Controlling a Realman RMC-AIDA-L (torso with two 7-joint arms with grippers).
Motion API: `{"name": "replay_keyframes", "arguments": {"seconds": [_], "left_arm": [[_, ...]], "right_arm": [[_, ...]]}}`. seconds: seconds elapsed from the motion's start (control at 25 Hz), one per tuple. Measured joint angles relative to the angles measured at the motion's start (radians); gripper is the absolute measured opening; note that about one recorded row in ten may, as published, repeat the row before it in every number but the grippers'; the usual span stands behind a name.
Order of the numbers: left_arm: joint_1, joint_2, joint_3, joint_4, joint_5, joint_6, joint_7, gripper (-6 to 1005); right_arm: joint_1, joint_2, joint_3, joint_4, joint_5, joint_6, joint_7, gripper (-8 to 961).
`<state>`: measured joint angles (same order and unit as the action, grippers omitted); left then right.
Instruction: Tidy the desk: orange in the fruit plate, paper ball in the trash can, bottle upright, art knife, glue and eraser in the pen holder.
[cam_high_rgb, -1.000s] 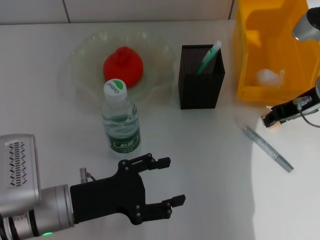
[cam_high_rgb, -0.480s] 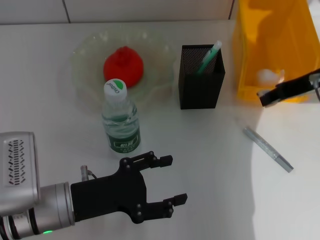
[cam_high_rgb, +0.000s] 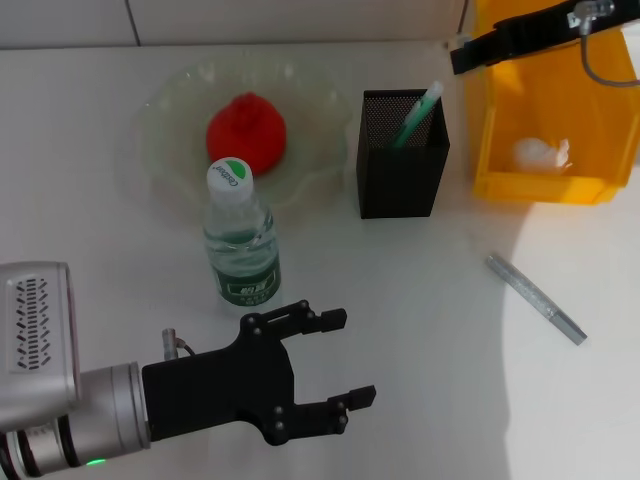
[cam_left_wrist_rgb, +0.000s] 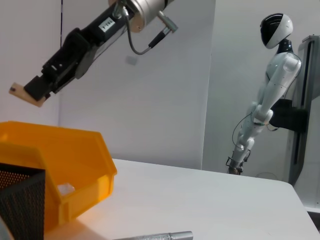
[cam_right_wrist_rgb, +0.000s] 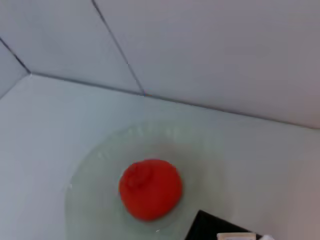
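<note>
With the orange (cam_high_rgb: 246, 131) in the fruit plate (cam_high_rgb: 170, 110), bottle (cam_high_rgb: 241, 240) upright and glue (cam_high_rgb: 417, 115) in the pen holder (cam_high_rgb: 402, 155), the right gripper (cam_high_rgb: 462, 57) carries the eraser (cam_left_wrist_rgb: 22, 94) clamped above it, the art knife (cam_high_rgb: 535, 298) lies on the desk, and the left gripper (cam_high_rgb: 335, 362) idles with jaws wide.

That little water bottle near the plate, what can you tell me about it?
The bottle is small, of clear plastic, with a green label low on its body and a white cap bearing a green logo. It stands upright on the white desk, cap on, just in front of the pale-green plate, which holds the orange. Nothing grips it; the left gripper is nearer the camera, jaws open.
</note>
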<state>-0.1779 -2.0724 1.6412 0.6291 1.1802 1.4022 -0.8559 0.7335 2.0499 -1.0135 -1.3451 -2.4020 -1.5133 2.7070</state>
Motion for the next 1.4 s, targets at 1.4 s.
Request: {"name": "replay_keyframes", "arguments": {"seconds": [1.4], "left_arm": [[-0.009, 0.002, -0.001, -0.002, -0.004, 0.0, 0.0, 788]], "right_arm": [[0.177, 0.009, -0.083, 0.312, -0.106, 0.134, -0.052, 434]]}}
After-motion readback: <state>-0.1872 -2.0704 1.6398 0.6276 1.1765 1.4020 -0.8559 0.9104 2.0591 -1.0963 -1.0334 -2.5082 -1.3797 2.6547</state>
